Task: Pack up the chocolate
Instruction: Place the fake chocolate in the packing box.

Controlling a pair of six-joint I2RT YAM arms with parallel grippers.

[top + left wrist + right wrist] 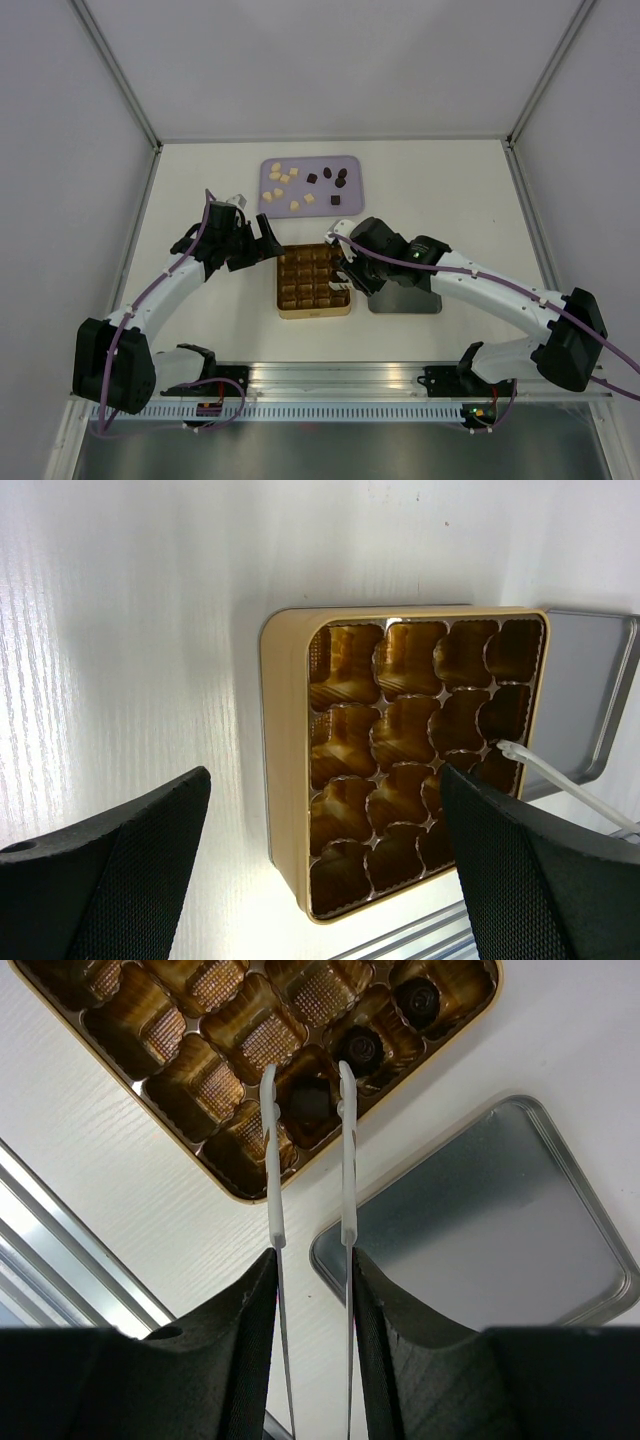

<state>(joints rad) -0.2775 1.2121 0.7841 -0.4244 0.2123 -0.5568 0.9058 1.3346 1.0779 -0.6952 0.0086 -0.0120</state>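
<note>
1. On the table (pixel 200 200), most of the chocolate (pixel 283 180) lies loose on the purple tray (pixel 352 196) at the far side, so I judge the packing has only begun.
2. In the gold tin (pixel 312 314), three dark pieces (pixel 362 1048) sit in the cells along the side next to the lid (pixel 405 302). The other cells I can see are empty.
3. My left gripper (pixel 322 780) hangs near the tin's left side, spread wide and holding nothing. I would leave it out of the work.
4. My right gripper (pixel 312 1260) pinches the tweezers (pixel 272 1160). Their tips stand apart on both sides of one dark piece (pixel 305 1100) inside its cell.
5. To do this step well, I would open the tips fully and then lift straight up, so the piece is not dragged out.
</note>
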